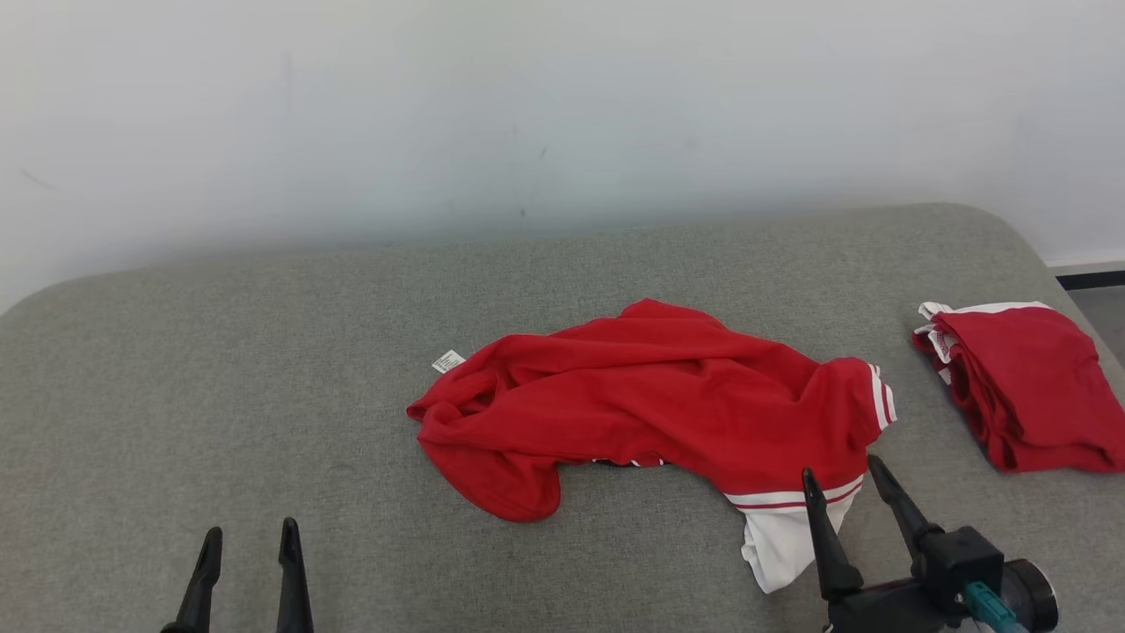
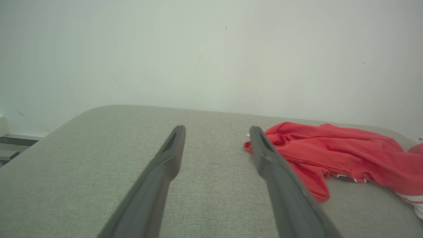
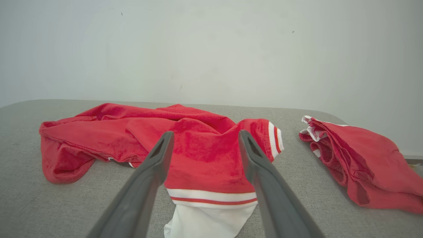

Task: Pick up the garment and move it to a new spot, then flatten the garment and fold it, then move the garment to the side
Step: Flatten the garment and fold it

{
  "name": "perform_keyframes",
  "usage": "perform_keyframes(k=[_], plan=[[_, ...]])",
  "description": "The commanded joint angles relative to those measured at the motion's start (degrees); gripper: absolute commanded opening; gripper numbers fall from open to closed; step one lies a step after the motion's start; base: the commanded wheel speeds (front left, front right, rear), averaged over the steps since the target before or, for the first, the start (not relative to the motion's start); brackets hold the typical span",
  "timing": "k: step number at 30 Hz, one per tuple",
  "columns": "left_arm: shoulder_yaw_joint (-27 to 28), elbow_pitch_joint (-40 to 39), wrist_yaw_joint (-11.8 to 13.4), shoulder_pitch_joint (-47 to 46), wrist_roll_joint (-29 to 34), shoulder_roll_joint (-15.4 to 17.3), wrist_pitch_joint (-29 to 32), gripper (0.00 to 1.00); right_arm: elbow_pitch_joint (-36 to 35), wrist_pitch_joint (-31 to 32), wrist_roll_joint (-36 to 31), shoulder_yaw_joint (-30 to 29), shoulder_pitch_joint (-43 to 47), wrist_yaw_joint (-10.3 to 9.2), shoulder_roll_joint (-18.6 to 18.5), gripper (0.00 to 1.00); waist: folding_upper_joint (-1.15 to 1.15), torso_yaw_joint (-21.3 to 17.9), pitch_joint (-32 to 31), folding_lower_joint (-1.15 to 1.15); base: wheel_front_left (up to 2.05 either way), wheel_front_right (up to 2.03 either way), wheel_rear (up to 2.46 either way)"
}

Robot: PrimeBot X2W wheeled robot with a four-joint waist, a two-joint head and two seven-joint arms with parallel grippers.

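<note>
Two spread-open claws in the head view: the left gripper [image 1: 250, 526] over bare grey padded surface [image 1: 220, 369], the right gripper [image 1: 841, 467] at the white hem of the crumpled red garment [image 1: 650, 396], which lies mid-surface. A folded red piece [image 1: 1028, 396] lies well apart to the right. In the left wrist view, empty parted fingers, with the garment off to the right. In the right wrist view, parted fingers frame the striped hem.

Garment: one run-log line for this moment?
garment: crumpled on grey surface | left pincer: open, apart | right pincer: open, near garment
</note>
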Motion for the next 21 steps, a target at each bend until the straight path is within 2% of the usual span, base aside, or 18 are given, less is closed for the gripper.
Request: perform_keyframes(k=[1,12,21], plan=[[0.0,0.1,0.1,0.6,0.0,0.0,0.0,1.0,-0.4,-0.4,0.4,0.2,1.0,0.14,0.2,1.0,0.0,0.0,-0.1,0.0,0.0,0.0,0.0],[-0.4,0.5,0.4,1.2,0.1,0.0,0.0,1.0,-2.8,0.4,1.8,0.5,3.6,0.14,0.9,1.0,0.0,-0.8,-0.8,0.0,0.0,0.0,0.0],[-0.8,3.7,-1.2,-1.1,0.8,0.0,0.0,1.0,-3.6,1.2,2.2,1.1,4.0,0.14,1.3,1.0,0.0,-1.8,-0.4,0.0,0.0,0.0,0.0]])
